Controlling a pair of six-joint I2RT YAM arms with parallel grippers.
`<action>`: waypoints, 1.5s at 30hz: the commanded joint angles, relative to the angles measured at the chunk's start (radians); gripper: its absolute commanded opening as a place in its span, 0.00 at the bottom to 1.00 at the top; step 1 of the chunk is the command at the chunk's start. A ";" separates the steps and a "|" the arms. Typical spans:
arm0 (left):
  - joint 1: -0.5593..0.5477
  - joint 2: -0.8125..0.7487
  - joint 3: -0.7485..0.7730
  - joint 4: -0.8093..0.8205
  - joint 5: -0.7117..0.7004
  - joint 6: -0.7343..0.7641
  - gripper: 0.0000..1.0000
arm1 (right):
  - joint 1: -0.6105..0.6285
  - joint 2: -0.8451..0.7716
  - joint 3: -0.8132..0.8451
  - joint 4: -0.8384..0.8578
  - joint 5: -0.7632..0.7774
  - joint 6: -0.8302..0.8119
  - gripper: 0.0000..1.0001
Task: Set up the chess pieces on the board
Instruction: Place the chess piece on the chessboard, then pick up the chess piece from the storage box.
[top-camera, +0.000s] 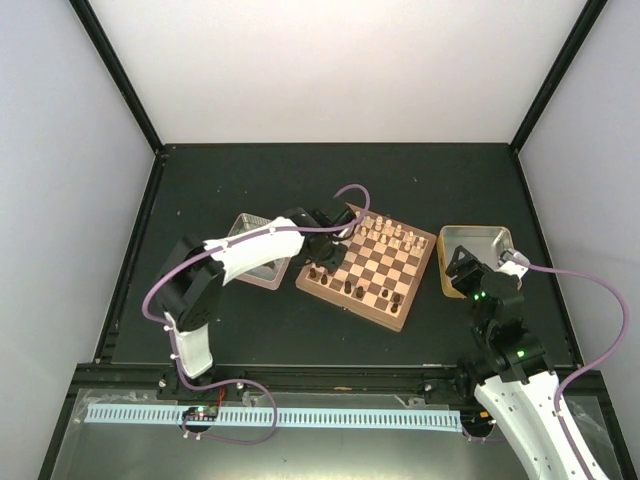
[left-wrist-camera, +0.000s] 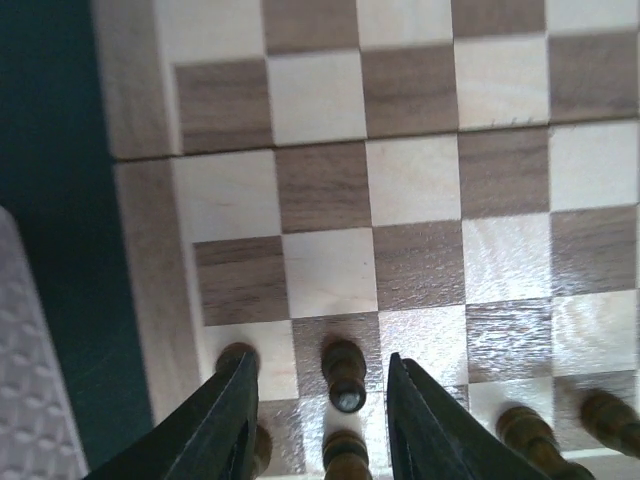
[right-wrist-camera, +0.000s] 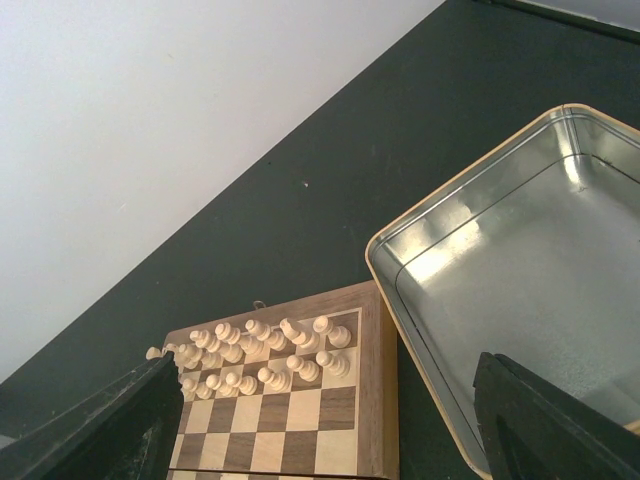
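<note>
Left hand parted, dark pawn standing free between fingers, near board corner. I fear crooked lift clips it or neighbour pawn just beside finger. Right hand wide open, empty, by tray.

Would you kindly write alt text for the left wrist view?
The left gripper hangs over the chessboard, its dark fingers parted around a dark brown chess piece without touching it; more dark pieces stand at the picture's bottom.

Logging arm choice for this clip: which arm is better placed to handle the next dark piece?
Left. The left gripper sits over the board, jaws open astride a standing dark piece; the right gripper hangs open over a metal tray.
</note>
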 joint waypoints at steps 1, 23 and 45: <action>0.035 -0.138 -0.006 0.035 -0.071 -0.042 0.40 | 0.004 -0.005 -0.006 0.007 0.010 0.011 0.81; 0.441 -0.366 -0.470 0.294 -0.003 -0.189 0.43 | 0.005 0.127 0.015 0.046 -0.064 0.024 0.80; 0.474 -0.083 -0.297 0.267 -0.059 -0.096 0.31 | 0.006 0.210 0.016 0.078 -0.097 0.038 0.80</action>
